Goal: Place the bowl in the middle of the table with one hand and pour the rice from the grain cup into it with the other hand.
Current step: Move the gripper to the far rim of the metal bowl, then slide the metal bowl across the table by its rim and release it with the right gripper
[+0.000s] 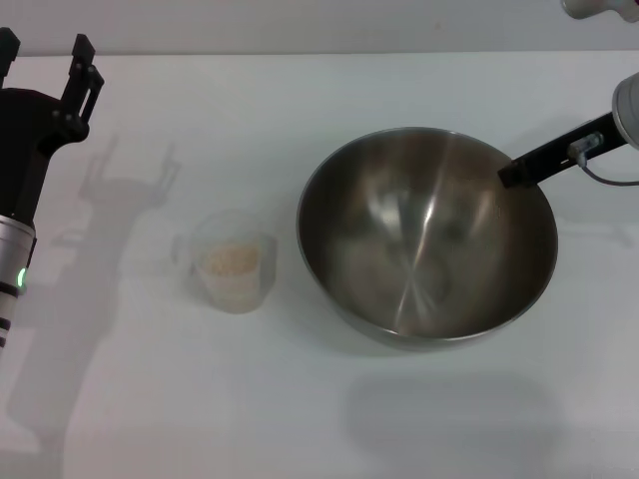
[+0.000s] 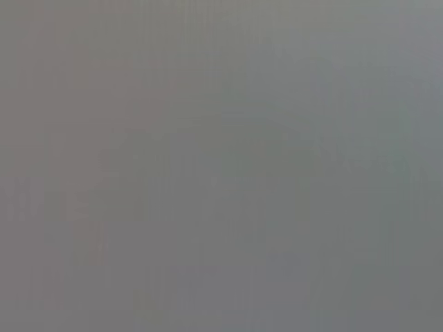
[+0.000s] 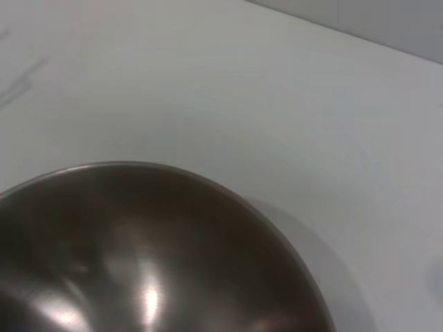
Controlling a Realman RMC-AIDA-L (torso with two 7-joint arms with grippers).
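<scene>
While the bowl sits on the white desk, right of centre, the right gripper is at its far right rim, a black finger reaching in from the upper right and lying over the edge. Whether that gripper is clamped on the rim or merely resting there, I cannot tell; only one dark finger shows from the head view. Inside, the bowl is bare shiny steel, reflections streaking down to the bottom.

Just left of the bowl, close but not touching, stands the cup, upright, clear plastic, its handle pointing left. Rice fills the lower part of it, a pale beige mass.

Over on the far left, the left gripper hangs above the back corner of the desk, well apart from the cup, its two black fingers spread wide with nothing between them. A green light glows on that arm lower down, and its shadow falls across the desk toward the cup.

From the right wrist, the bowl fills the lower part of the view, its curved rim against the white desk. The left wrist view gives only a flat grey blur.
</scene>
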